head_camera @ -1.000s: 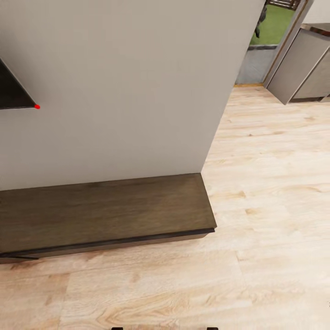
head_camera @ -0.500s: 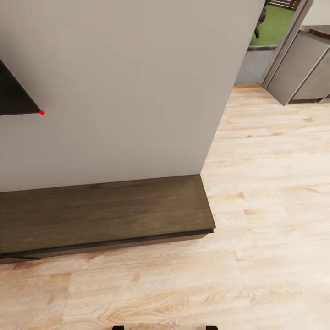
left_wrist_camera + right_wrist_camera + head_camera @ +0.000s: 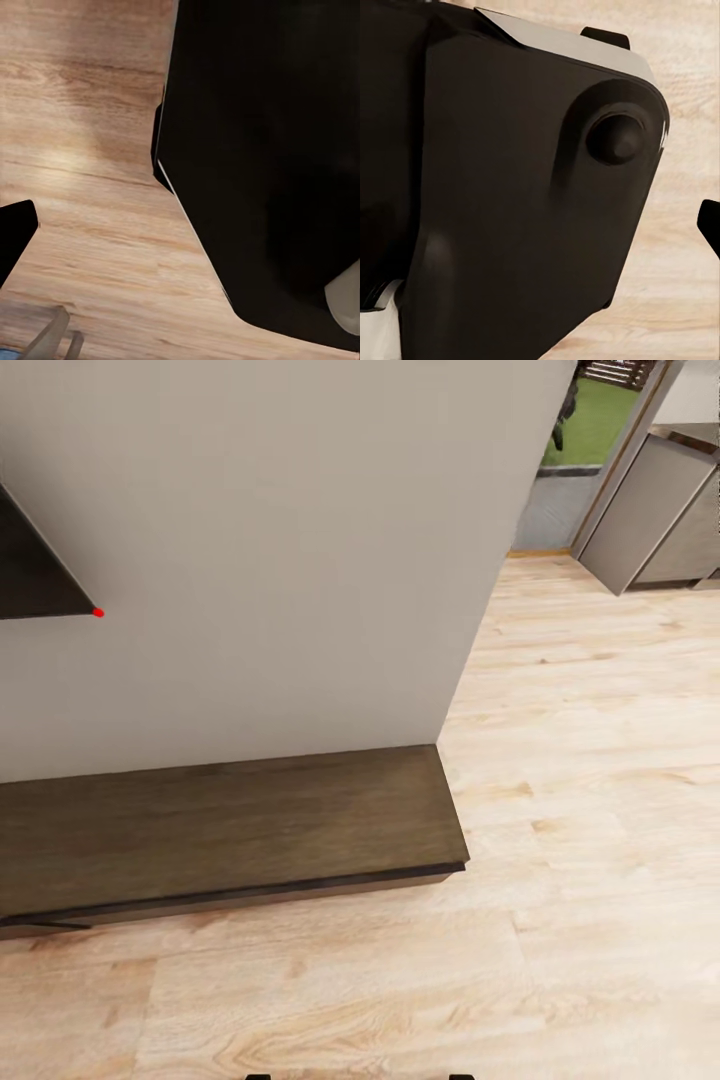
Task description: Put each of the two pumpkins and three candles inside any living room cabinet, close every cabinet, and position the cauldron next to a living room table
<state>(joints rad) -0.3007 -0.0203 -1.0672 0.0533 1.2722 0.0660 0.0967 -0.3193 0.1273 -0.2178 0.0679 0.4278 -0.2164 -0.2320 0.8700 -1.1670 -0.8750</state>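
One cabinet in view, fronts shut, nothing on top

One long dark-brown cabinet [image 3: 230, 825] sits low against a pale grey wall [image 3: 280, 550] in the head view, running from the left edge to about the middle. Its top is bare wood grain. The narrow strip of front that shows below the top edge looks flush and shut; what is inside cannot be seen. At far left, a small dark wedge at the cabinet's lower edge is too small to tell apart.

Higher on the wall at far left, a dark panel [image 3: 30, 575] is cut off by the edge, with a red dot [image 3: 98, 612] at its lower corner.

Right of the cabinet, light wood floor [image 3: 590, 760] runs back to grey kitchen units [image 3: 655, 510] at upper right, with a doorway onto green grass [image 3: 590, 420] beside them.

Left wrist view: a black robot body part [image 3: 262, 150] over the floor, a black corner at one edge, grey bars in a corner. Finger state cannot be told.

Right wrist view: a black housing [image 3: 510, 187] with a round knob [image 3: 615, 139], floor behind. Finger state cannot be told here either.
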